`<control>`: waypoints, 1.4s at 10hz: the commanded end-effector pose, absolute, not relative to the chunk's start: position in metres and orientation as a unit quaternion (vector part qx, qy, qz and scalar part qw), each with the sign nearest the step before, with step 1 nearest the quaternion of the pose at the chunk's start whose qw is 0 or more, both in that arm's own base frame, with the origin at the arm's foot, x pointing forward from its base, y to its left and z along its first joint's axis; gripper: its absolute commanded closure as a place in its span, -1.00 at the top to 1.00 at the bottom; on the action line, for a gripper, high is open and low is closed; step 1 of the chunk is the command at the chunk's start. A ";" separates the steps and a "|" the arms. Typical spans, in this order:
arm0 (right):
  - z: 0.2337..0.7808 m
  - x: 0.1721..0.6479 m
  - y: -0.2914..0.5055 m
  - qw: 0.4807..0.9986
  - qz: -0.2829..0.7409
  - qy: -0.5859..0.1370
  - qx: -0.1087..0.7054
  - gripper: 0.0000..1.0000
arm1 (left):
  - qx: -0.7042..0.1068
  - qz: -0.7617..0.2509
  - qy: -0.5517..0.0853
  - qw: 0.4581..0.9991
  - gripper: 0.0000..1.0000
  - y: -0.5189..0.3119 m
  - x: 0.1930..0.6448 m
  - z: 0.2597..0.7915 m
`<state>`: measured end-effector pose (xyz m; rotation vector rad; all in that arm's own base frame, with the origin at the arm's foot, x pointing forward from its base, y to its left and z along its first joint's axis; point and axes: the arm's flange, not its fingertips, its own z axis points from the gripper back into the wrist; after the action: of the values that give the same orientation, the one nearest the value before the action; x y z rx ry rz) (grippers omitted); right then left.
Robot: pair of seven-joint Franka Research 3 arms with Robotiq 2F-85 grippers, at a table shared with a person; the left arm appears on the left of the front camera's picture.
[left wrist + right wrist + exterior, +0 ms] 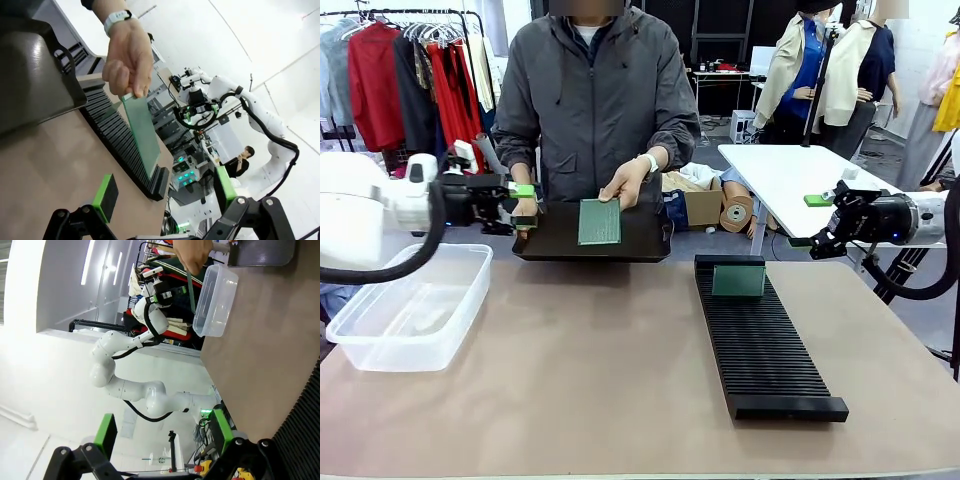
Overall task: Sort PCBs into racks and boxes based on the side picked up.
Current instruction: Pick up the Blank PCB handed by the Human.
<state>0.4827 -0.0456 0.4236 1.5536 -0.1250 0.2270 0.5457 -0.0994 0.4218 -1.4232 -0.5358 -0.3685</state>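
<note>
- clear tub (pixel 410 305) at the left; left gripper (pixel 523 206) beside the tray (pixel 655 245), fingers spread, empty.
- a person's hand (pixel 625 183) holds a green board (pixel 599 222) over the tray.
- second board (pixel 738 280) stands in the black rack (pixel 765 350), at its far end; right gripper (pixel 810 221) spread, empty.

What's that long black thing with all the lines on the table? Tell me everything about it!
It is a long, narrow black rack that looks like plastic, with lots of thin slots running across it, like a comb. It lies flat on the brown table, on the robot's right side, stretching from near to far. One green board stands in it near the far end. Nothing else touches it.
</note>
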 end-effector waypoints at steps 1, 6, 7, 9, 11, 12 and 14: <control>0.427 0.482 -0.045 0.708 0.098 -0.055 0.697 1.00 | -0.652 -0.181 -0.226 0.701 1.00 -0.120 0.570 0.408; 0.427 0.482 -0.045 0.708 0.098 -0.055 0.697 1.00 | -0.666 -0.211 -0.200 0.687 1.00 -0.179 0.587 0.386; 0.427 0.482 -0.045 0.708 0.098 -0.055 0.697 1.00 | -0.671 -0.214 -0.200 0.682 1.00 -0.185 0.588 0.384; 0.427 0.482 -0.045 0.708 0.098 -0.055 0.697 1.00 | -0.673 -0.217 -0.195 0.679 1.00 -0.198 0.589 0.380; 0.427 0.482 -0.045 0.708 0.098 -0.055 0.697 1.00 | -0.672 -0.215 -0.196 0.681 0.90 -0.195 0.587 0.381; 0.427 0.482 -0.045 0.708 0.098 -0.055 0.697 1.00 | -0.669 -0.215 -0.193 0.685 0.56 -0.195 0.587 0.380; 0.427 0.482 -0.045 0.708 0.098 -0.055 0.697 1.00 | -0.676 -0.211 -0.187 0.681 -0.24 -0.195 0.587 0.380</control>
<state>0.4827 -0.0455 0.4236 1.5535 -0.1249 0.2269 0.5862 -0.1944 0.3794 -1.4945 -0.4064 -0.4744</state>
